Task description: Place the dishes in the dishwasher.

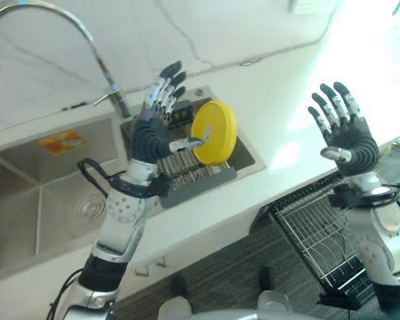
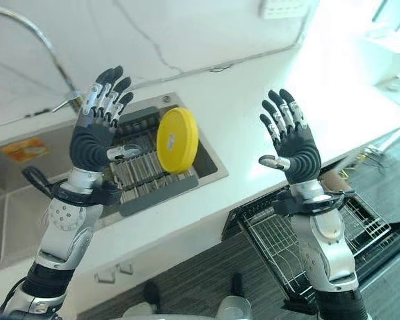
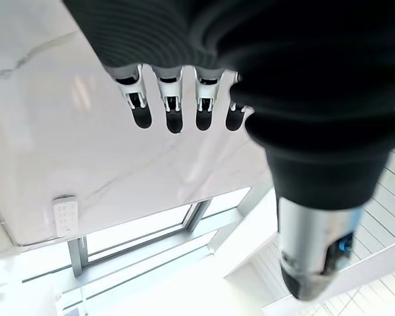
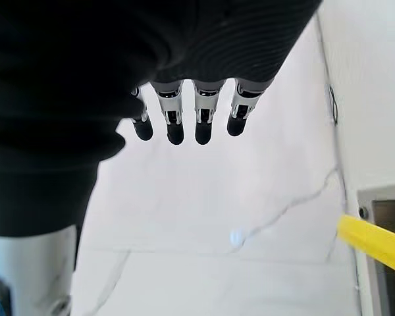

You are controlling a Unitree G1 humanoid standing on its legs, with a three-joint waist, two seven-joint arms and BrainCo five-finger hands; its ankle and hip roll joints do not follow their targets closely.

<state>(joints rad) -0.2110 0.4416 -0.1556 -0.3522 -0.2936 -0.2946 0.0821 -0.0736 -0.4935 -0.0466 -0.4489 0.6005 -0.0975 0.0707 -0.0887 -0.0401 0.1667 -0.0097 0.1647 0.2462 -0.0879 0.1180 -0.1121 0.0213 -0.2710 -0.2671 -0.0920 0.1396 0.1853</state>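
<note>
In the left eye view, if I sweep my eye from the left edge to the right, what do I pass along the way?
Curved chrome faucet → steel sink basin → robot's left hand, raised and open → round yellow plate standing in the grey dish rack → robot's right hand, raised and open.

- White marble-veined counter (image 1: pixel 280 127), running along a matching wall.
- Set into it: steel sink (image 1: pixel 47 200) with a curved tap (image 1: pixel 87 40) behind.
- Beside the sink, a recessed grey rack (image 1: pixel 187 170) holding a yellow plate (image 1: pixel 215 132) on edge.
</note>
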